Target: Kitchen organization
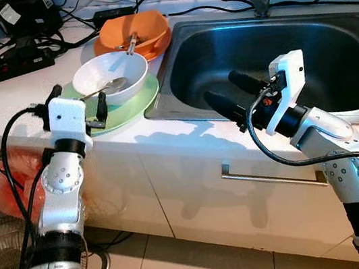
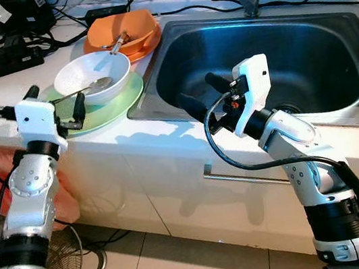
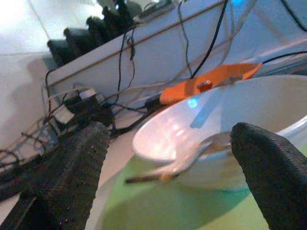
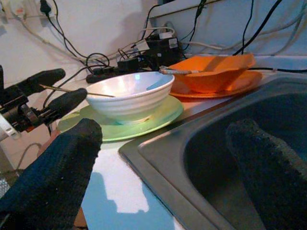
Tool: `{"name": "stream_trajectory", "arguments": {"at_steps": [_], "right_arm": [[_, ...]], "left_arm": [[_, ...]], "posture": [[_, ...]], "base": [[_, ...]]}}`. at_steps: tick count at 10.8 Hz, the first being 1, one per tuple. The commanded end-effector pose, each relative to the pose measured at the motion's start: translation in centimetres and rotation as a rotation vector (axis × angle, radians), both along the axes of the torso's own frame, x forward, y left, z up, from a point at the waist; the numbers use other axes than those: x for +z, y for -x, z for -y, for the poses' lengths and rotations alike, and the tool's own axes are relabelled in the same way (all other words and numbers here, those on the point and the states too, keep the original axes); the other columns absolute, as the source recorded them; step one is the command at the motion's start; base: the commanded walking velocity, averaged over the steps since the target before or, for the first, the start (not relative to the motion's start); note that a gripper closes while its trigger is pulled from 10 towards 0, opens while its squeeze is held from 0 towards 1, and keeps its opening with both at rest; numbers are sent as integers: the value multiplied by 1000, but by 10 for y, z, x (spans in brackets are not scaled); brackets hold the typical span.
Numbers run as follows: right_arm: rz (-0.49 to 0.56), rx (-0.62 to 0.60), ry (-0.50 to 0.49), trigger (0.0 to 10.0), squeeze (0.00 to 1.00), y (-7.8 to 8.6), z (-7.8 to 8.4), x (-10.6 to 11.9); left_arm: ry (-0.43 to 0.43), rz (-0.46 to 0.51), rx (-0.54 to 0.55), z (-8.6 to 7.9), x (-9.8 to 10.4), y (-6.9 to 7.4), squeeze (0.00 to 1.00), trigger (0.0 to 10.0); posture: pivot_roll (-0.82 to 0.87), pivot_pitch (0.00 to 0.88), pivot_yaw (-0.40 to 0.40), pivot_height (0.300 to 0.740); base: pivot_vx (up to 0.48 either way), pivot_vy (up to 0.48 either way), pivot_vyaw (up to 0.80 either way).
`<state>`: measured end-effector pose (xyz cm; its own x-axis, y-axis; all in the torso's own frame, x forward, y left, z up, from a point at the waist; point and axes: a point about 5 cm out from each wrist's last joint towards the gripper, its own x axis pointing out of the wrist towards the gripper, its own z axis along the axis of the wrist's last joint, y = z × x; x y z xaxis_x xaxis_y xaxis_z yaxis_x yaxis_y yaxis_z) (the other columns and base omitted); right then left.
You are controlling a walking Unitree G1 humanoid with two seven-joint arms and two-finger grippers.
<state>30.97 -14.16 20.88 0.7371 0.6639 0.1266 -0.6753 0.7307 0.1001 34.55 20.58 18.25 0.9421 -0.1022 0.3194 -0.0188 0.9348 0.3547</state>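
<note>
Spoon (image 1: pixel 105 89) handle lies between the spread left claw (image 1: pixel 79 102) fingers.

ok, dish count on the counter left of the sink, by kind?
Bowls: 2, a white bowl and an orange bowl
Plates: 2, a green plate under the white bowl and an orange plate under the orange bowl
Utensils: 2, a spoon in the white bowl and another utensil in the orange bowl
Total: 6
</note>
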Motion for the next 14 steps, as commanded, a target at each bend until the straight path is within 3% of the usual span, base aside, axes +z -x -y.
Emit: {"name": "stream_trajectory", "arguments": {"at_steps": [1,2,4,5,7,8,14], "right_arm": [[20,-1,10,10000,0,2,0,4],[21,-4,9,10000,0,2,0,4],[22,-6,10,10000,0,1,0,4],[22,-8,9,10000,0,1,0,4],[23,-9,8,10000,0,1,0,5],[24,-11,8,10000,0,1,0,5],[20,-14,6,10000,0,0,1,5]], "left_arm": [[-27,5,-21,1,3,-2,0,5961],[-23,7,-33,1,3,-2,0,0],[-22,7,-39,1,2,-3,0,0],[-41,8,-45,2,1,-3,0,10000],[-122,25,-50,1,1,-3,0,9843],[-126,28,-42,-2,1,-4,0,0],[-126,38,-43,-5,-1,-5,0,0]], "posture": [[45,68,77,740],[46,65,78,740],[46,63,77,740],[44,63,78,740],[42,64,75,740],[42,66,73,740],[39,70,68,740]], "base": [[0,0,0],[0,0,0],[0,0,0],[0,0,0],[0,0,0],[0,0,0],[0,0,0]]}}
